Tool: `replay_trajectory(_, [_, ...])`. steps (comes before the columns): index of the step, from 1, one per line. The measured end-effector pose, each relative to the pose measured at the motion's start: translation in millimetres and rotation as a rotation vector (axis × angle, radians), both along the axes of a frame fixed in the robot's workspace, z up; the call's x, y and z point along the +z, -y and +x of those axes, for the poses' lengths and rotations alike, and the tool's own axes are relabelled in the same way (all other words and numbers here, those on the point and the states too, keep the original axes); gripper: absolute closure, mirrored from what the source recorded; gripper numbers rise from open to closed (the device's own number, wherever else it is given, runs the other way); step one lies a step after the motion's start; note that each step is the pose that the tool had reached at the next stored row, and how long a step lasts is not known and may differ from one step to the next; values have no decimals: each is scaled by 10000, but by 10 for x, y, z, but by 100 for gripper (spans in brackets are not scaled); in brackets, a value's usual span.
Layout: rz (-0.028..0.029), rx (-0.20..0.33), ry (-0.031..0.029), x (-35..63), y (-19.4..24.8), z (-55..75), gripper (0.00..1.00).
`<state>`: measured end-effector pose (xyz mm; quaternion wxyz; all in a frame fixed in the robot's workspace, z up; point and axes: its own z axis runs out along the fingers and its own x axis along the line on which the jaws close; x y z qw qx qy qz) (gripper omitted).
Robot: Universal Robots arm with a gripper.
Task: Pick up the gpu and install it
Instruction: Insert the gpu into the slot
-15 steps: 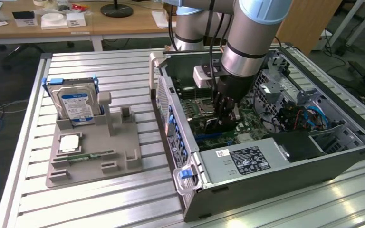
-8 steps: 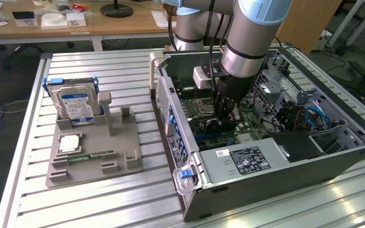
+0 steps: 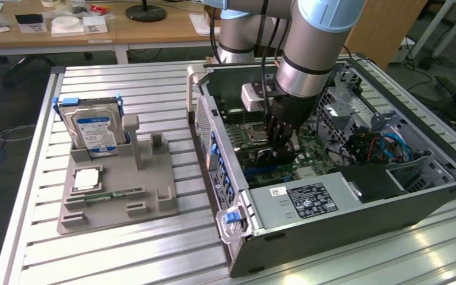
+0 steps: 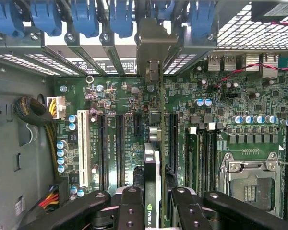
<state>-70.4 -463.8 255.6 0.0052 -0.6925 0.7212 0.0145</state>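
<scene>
Hand (image 4: 152,207) apparently around thin gpu (image 4: 152,143)

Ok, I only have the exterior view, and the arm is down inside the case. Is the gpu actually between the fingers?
Observer: Yes. In the wrist view the gpu stands edge-on, clamped by the gripper.
Operator: Where is its end bracket?
Observer: The metal bracket is up against the case's rear wall, in line with the blue clips.
Operator: And which slot is it over?
Observer: It runs between two long black slots, well apart from the white slot. I cannot tell whether it is seated.
</scene>
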Motion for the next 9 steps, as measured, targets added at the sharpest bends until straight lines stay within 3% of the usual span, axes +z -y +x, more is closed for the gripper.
replay_trajectory(9, [0,0,-11,0,0,21,74])
